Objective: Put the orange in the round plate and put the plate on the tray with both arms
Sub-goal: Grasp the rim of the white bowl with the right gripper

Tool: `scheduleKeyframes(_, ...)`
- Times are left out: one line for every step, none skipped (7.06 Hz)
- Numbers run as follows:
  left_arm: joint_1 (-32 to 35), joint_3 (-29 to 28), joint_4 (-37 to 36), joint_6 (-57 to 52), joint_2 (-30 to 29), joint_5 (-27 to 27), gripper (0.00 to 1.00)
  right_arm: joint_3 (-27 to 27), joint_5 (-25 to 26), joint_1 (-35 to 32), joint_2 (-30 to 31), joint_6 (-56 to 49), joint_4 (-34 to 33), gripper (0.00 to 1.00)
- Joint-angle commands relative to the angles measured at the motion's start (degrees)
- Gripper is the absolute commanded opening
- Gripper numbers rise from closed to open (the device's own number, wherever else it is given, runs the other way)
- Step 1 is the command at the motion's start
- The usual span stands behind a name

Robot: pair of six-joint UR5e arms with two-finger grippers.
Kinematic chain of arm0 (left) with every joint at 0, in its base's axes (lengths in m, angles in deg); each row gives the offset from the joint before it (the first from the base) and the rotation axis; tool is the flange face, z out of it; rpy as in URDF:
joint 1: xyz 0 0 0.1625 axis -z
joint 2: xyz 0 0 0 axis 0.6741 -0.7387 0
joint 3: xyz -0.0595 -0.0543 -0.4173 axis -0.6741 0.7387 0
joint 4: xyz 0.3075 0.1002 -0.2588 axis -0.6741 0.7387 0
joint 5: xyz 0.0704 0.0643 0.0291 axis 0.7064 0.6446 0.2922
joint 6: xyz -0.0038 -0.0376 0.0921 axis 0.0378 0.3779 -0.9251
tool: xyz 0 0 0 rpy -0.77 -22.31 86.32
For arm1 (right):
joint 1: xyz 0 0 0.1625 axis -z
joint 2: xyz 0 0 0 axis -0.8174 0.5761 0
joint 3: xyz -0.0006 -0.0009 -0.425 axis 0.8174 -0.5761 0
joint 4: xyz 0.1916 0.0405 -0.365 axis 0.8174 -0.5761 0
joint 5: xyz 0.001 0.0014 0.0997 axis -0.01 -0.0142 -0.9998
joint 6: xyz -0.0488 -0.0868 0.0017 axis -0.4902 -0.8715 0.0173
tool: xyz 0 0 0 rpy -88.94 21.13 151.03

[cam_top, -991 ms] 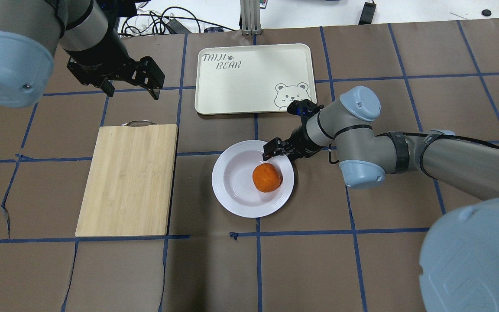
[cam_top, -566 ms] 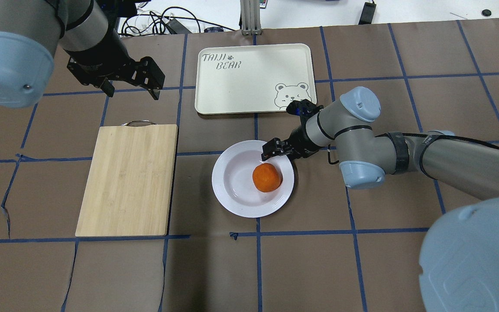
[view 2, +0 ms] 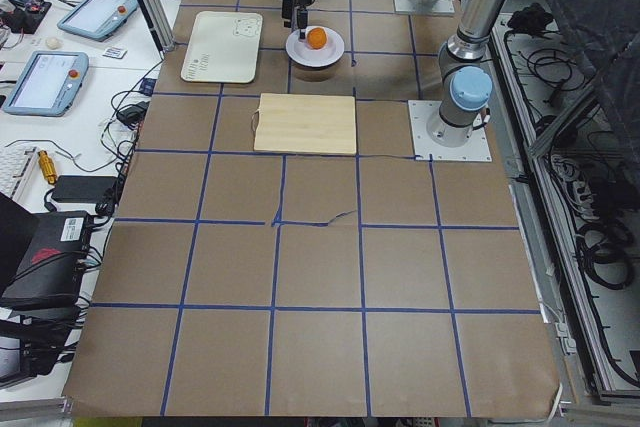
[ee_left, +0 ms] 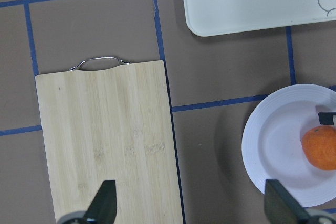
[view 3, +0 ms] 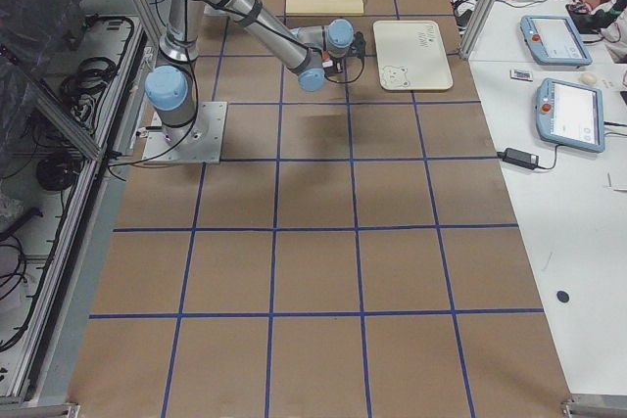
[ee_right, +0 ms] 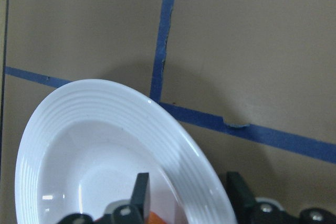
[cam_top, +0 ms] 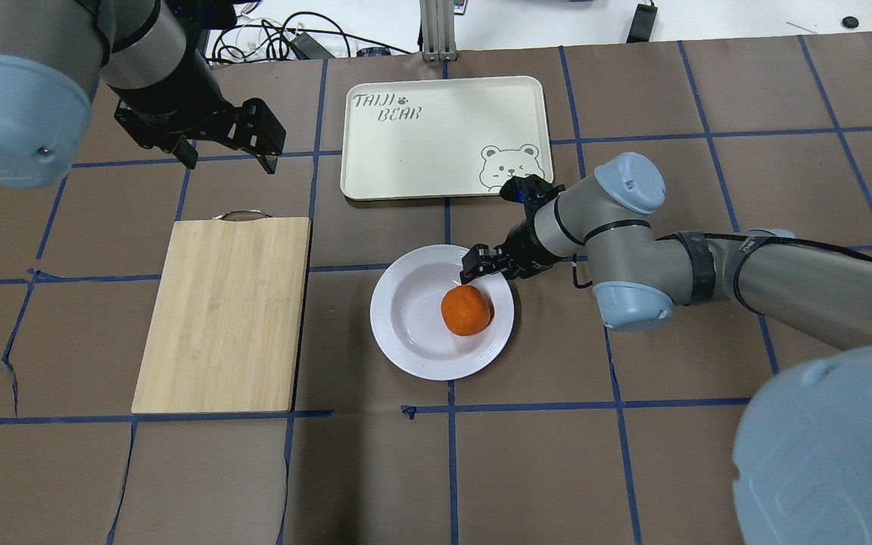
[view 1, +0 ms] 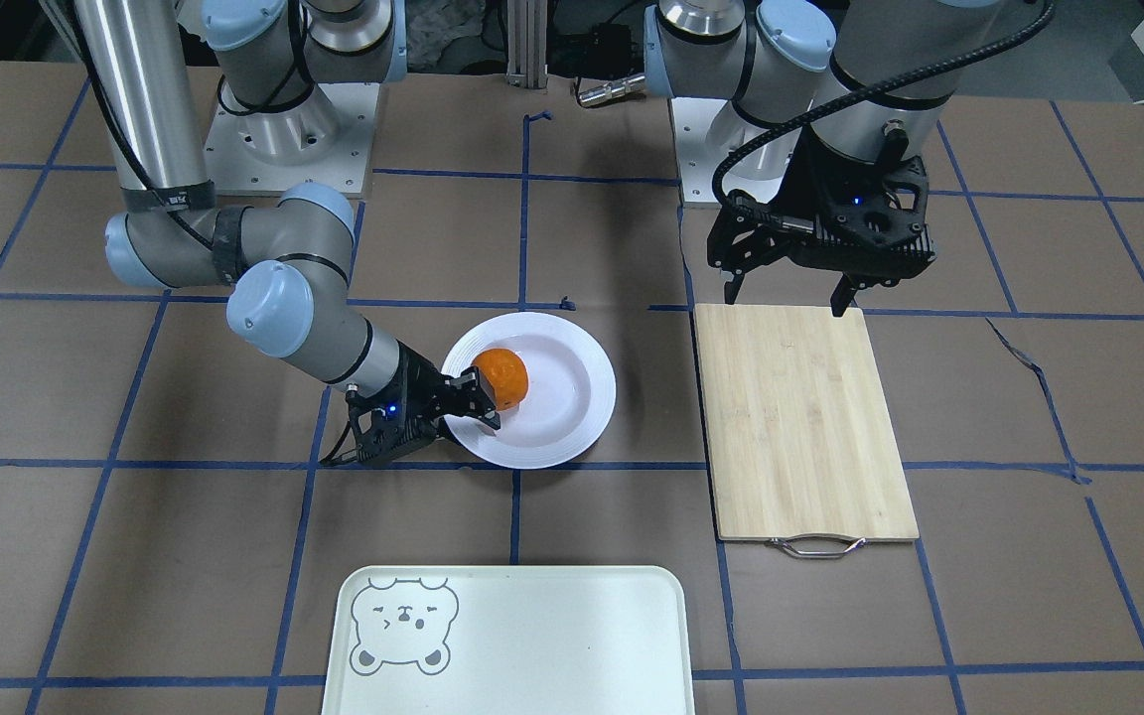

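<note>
The tray (cam_top: 443, 144) lies flat at the far side of the desk, its long axis running left to right and its bear corner nearest the plate. It's empty.

The round plate (cam_top: 413, 325) sits face up between the tray and the robot. Being round, it has no long axis. It looks glossy, stiff and chippable, so I'd say slippery. The wide rim is the only place to take hold, ideally on opposite sides, and it has to stay level.

The orange (cam_top: 466, 310) rests in the plate's well, off-centre toward the right arm. It will probably roll if the plate tilts.

The right pincer (ee_right: 189, 195) is spread, straddling the rim with one finger inside and one outside. I can't tell if either touches. The left pincer (cam_top: 230, 160) hangs wide apart, up over by the cutting board (cam_top: 224, 318), holding nothing.
</note>
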Motion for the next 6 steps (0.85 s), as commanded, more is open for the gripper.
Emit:
scheduleKeyframes(-0.05, 0.0, 0.0, -0.03, 0.0, 0.0, 1.0, -0.08, 0.08, -0.03, 0.04, -0.03, 0.07, 0.0)
scheduleKeyframes(0.03, 0.0, 0.0, 0.06, 0.0, 0.0, 1.0, -0.26, 0.08, -0.03, 0.21, 0.14, 0.07, 0.0)
scheduleKeyframes(-0.14, 0.0, 0.0, -0.03, 0.09, -0.09, 1.0, -0.43, 0.08, 0.06, 0.48, 0.23, -0.19, 0.0)
scheduleKeyframes(-0.14, 0.0, 0.0, -0.03, 0.09, 0.0, 1.0, -1.22, 0.0, 0.14, 0.56, 0.41, -0.11, 0.0)
scheduleKeyframes(-0.14, 0.0, 0.0, -0.03, 0.09, -0.09, 1.0, -2.36, -0.35, 0.23, 0.57, 0.76, -0.1, 0.0)
scheduleKeyframes(-0.14, 0.0, 0.0, -0.03, 0.09, 0.0, 1.0, -3.5, -1.31, 0.58, 0.57, 0.67, -0.19, 0.0)
